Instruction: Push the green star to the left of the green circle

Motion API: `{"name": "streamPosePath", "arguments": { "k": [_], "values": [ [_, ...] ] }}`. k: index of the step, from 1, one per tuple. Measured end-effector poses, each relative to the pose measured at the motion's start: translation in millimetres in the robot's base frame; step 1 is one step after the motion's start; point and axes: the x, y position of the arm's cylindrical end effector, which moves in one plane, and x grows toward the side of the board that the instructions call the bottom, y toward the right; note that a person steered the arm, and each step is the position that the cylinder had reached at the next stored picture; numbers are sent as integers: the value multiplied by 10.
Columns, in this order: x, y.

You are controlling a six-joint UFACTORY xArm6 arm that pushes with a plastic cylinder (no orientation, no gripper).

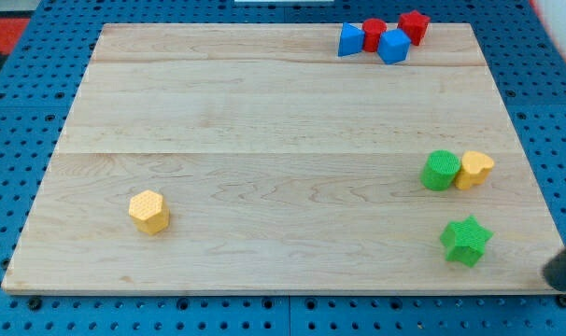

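Ridged green star [466,240], wooden board [264,140]

Open counter [264,140] across the whole middle and the view's left, broken only by a lone yellow hexagon [149,211] near the bottom left. Crowded at the view's top right: blue block [351,40], red cylinder [374,34], blue cube [393,46] and red block [414,26] bunched together, touching, hard against the top edge. At the view's right, green circle [441,171] touching yellow block [474,170] on its right; free room on its left. Below these, green star [466,240], apart from both, a clear gap between. Dark rod at the bottom right corner, just inside the counter edge; my tip [565,276] right of the star, apart from it.
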Motion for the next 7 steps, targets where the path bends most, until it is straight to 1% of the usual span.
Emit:
{"name": "streamPosePath", "arguments": {
  "k": [1,2,3,4,5,7],
  "values": [
    [-265,-350],
    [-338,-645],
    [-280,-775],
    [-117,-978],
    [-296,-1363],
    [-649,-1342]
  ]
}}
